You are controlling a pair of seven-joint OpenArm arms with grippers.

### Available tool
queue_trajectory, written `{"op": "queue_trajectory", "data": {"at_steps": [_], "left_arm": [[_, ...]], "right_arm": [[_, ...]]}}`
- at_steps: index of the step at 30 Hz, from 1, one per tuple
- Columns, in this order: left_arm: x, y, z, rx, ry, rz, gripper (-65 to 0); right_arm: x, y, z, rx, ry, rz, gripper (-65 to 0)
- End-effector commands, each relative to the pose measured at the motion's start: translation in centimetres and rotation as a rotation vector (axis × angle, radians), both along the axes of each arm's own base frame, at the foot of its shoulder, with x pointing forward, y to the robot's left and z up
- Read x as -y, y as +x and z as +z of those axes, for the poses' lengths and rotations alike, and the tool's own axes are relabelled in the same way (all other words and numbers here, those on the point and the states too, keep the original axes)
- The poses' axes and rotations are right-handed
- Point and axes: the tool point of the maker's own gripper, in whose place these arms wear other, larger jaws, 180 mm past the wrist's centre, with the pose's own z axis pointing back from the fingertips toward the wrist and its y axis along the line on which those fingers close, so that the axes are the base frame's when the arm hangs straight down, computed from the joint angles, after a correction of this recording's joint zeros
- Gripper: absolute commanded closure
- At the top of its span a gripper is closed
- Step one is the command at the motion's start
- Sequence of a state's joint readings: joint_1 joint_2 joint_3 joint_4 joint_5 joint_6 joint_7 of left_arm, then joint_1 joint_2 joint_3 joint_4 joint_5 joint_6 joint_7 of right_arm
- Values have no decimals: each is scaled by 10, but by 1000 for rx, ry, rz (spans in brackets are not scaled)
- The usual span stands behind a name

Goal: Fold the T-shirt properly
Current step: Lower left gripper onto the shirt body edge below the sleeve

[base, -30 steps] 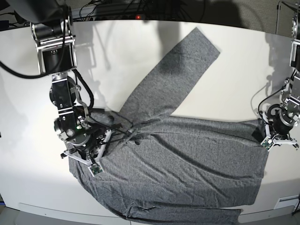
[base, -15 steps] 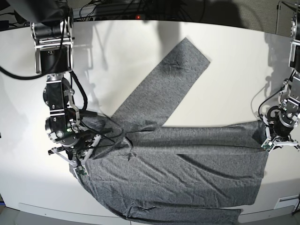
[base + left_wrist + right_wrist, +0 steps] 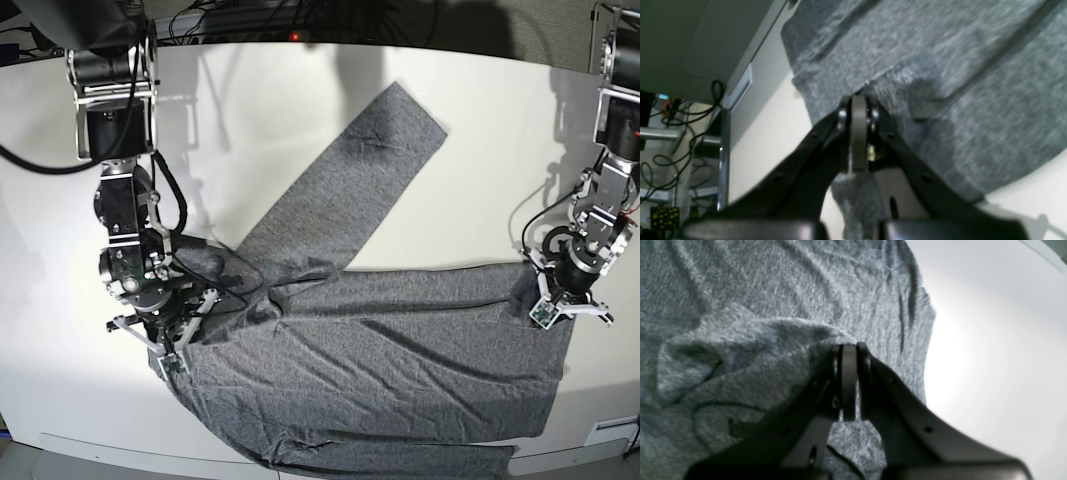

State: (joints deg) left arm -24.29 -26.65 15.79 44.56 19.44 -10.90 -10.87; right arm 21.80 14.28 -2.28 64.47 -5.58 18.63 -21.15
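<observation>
The heather-grey long-sleeved T-shirt (image 3: 380,350) lies spread across the white table, one sleeve (image 3: 350,175) stretched toward the back and the other hanging over the front edge. My right gripper (image 3: 165,345), on the left of the base view, is shut on the shirt's shoulder fabric (image 3: 780,336). My left gripper (image 3: 565,310), on the right of the base view, is shut on the shirt's hem corner (image 3: 893,83). Both wrist views show the fingers pinched together with grey cloth bunched at the tips.
The white table (image 3: 300,110) shows bare behind the shirt and at both sides. Its front edge (image 3: 120,445) runs under the shirt's near sleeve. Cables and dark gear (image 3: 250,20) sit behind the far edge. Floor and wires (image 3: 670,133) show past the table in the left wrist view.
My right gripper has dragged the shoulder leftward and slightly toward the front, pulling the sleeve with it. My left gripper has shifted left with the hem corner, slackening the body fabric.
</observation>
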Motion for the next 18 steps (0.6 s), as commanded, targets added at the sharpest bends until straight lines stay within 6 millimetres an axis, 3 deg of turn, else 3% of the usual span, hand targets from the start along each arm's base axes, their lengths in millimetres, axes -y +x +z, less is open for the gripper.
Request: {"op": "queue_trajectory", "data": {"at_steps": [1,9,15,18], "left_arm": [[-10,14,26,73,6,9,0],[-16,21,31,77,10,26,0],[-42,27,22,32,14,97,0],[-45,25,18,41,-3,85,0]], "right_arm": [[5,13,17,59,3,-7,0],[11,10,-14,31,25,-13,0],[12,16,-7,49,25,-14,0],[11,22,0,74,28,-10,0]]}}
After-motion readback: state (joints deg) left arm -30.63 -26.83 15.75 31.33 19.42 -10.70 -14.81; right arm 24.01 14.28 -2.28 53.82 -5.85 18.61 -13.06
